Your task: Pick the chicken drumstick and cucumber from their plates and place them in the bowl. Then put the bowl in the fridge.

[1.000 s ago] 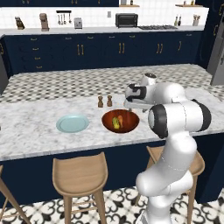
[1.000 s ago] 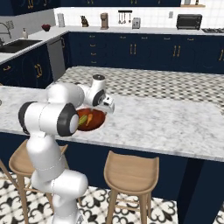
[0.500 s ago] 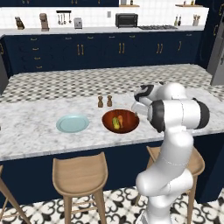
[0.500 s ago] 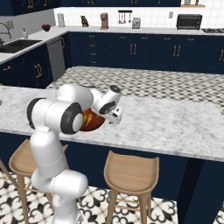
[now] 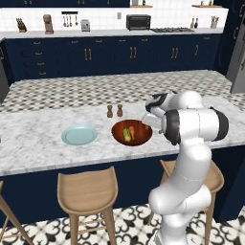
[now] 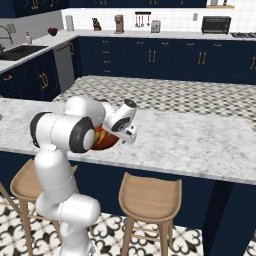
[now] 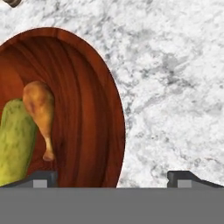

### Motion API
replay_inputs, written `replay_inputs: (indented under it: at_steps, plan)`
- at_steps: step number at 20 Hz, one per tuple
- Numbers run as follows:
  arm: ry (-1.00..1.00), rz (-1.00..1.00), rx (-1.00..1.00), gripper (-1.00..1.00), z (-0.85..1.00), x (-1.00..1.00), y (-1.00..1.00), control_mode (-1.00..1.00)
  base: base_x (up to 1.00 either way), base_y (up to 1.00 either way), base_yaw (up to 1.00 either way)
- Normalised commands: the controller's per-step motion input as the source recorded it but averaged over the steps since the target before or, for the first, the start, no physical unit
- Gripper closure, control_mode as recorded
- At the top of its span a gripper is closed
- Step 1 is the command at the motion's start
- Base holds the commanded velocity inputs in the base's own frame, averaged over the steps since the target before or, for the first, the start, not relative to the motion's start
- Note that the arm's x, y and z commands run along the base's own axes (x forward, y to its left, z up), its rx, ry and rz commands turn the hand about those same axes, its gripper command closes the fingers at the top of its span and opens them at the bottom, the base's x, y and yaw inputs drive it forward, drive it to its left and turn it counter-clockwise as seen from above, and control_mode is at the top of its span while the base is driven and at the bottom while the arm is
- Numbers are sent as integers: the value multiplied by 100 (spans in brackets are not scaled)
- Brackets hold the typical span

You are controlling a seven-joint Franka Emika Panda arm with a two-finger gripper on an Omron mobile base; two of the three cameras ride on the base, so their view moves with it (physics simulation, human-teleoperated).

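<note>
The dark red-brown bowl (image 5: 131,133) stands on the marble island, and its rim (image 7: 114,100) curves through the hand view. Inside it lie the orange-brown chicken drumstick (image 7: 39,107) and the yellow-green cucumber (image 7: 15,142), side by side, also seen as the cucumber (image 5: 126,135) and the drumstick (image 5: 132,130). My gripper (image 7: 113,178) is open and low at the bowl's right rim, one fingertip (image 7: 43,177) on the bowl side, the other over the counter. The hand (image 5: 152,111) leans toward the bowl. The pale blue plate (image 5: 79,135) lies bare to the bowl's left. The olive-brown plate is hidden.
Two small shakers (image 5: 115,111) stand just behind the bowl. Wooden stools (image 5: 88,189) line the island's near side. The grey fridge (image 5: 239,62) shows at the far right edge. Navy cabinets and a toaster oven (image 5: 139,21) run along the back wall.
My hand has swung from the back right of the island forward and down to the bowl's right rim. The bowl and its contents have stayed put.
</note>
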Motion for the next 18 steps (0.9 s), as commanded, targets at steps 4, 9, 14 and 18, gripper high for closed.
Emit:
replay_inputs:
  at_steps: [4, 9, 14, 18]
  plan:
    - [0, 0, 0, -100, -32, 0, 30, -100, 0, 0, 0]
    - [0, 0, 0, 100, -33, 0, 30, -100, 0, 0, 0]
    - [2, -1, 0, 100, -6, 2, 16, -100, 0, 0, 0]
    - [-10, -15, 5, 100, 33, -41, -20, -100, 0, 0, 0]
